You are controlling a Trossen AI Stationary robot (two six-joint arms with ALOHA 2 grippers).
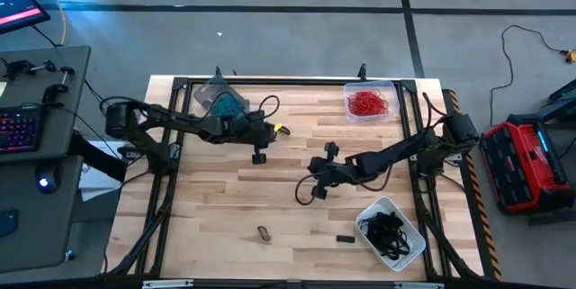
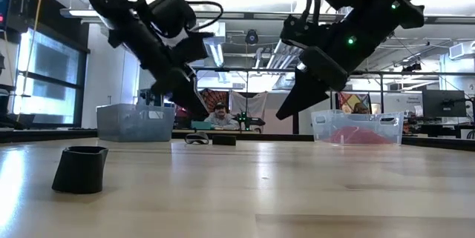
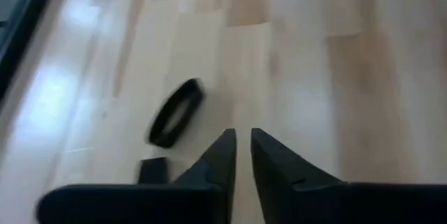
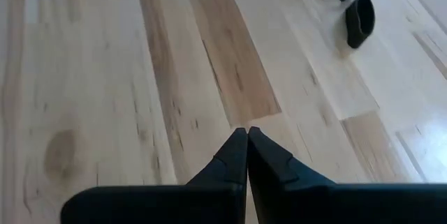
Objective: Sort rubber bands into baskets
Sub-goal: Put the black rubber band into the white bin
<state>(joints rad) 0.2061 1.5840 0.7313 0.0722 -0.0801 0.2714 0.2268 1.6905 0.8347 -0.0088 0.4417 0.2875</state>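
While hovering mid-tabletop (image 1: pixel 216 203), both jaws nearly clenched, empty (left gripper (image 3: pixel 242 147) slightly parted, right gripper (image 4: pixel 247 144) tight); two black bands (image 1: pixel 263 233) lying near.

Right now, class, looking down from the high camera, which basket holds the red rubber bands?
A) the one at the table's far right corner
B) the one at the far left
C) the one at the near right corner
A: the red rubber bands lie in the clear basket at the far right corner.
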